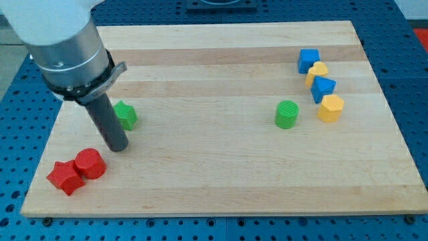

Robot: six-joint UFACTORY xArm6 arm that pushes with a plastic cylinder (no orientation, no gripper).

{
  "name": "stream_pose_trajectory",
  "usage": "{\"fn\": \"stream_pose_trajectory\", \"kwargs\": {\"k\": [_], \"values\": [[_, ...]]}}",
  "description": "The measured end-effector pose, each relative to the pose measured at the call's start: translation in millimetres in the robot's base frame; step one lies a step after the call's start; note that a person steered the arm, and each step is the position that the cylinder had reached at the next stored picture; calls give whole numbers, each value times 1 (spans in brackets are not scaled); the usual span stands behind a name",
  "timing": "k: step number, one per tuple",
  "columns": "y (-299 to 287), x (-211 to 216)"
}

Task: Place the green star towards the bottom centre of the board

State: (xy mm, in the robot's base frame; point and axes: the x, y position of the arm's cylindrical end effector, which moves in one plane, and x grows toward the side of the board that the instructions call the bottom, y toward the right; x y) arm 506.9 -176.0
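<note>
The green star lies at the view's left on the wooden board, partly hidden behind my rod. My tip rests on the board just below the star, slightly to its left. A green cylinder stands right of the board's centre. A red cylinder and a red star sit touching at the view's bottom left, below and left of my tip.
At the view's top right a cluster runs downwards: a blue block, a yellow block, another blue block and a yellow hexagonal block. The board's edges border a blue perforated table.
</note>
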Motion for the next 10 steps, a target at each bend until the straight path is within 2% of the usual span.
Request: {"fn": "stream_pose_trajectory", "kwargs": {"k": [2, 4, 6, 7, 8, 10], "values": [[-41, -6], [-57, -44], [5, -49], [11, -76], [53, -89], [74, -44]]}}
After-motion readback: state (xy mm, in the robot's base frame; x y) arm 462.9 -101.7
